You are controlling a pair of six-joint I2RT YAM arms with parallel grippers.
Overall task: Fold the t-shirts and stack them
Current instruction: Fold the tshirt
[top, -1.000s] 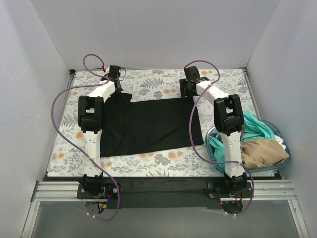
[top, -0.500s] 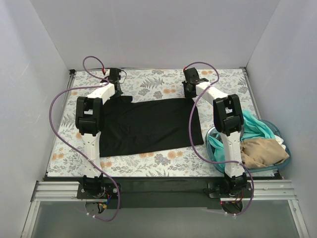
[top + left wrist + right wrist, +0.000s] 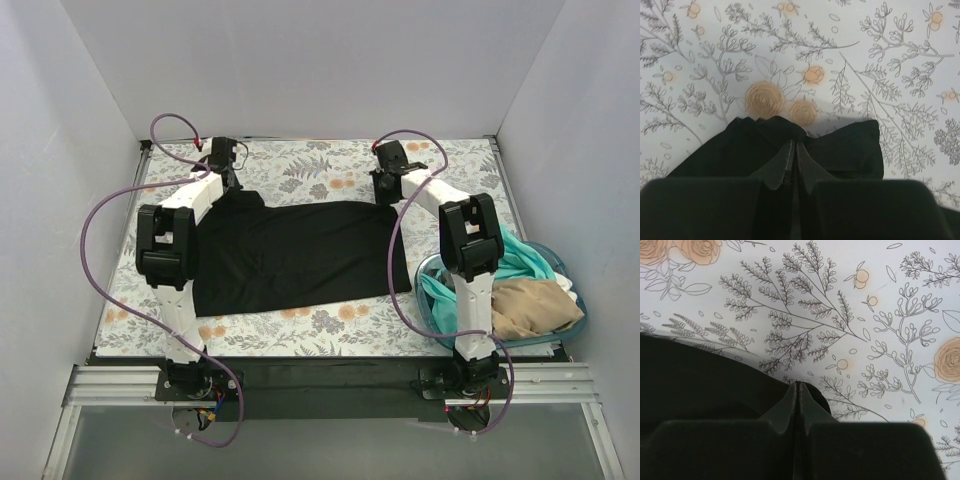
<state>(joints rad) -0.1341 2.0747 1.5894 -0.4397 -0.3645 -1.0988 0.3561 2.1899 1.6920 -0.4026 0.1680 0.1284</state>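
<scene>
Top external view: the black shirt [image 3: 300, 255] lies spread flat across the middle of the table [image 3: 330, 170], a matte, roughly four-sided sheet of soft cloth with a short sleeve jutting out at its far left corner. Its near edge slants, running closer to the arm bases on the left than on the right.

The left gripper [image 3: 230, 178] sits at that far left corner and the right gripper [image 3: 384, 188] at the far right corner.

In the left wrist view the dark fingers are pressed together on a puckered fold of the black shirt [image 3: 840, 145], and the cloth fans out to both sides of the left gripper [image 3: 792, 147]. In the right wrist view the right gripper [image 3: 799, 387] is likewise closed tip to tip on the shirt's curved edge, with the dark cloth [image 3: 700, 375] spreading away to the left.

The tabletop is pale, printed with grey sprigs and orange blooms.

At the near right stands a translucent blue tub [image 3: 560, 335] holding a crumpled teal shirt [image 3: 520, 255], part of it draped over the rim, and a rumpled tan shirt [image 3: 530, 305].
</scene>
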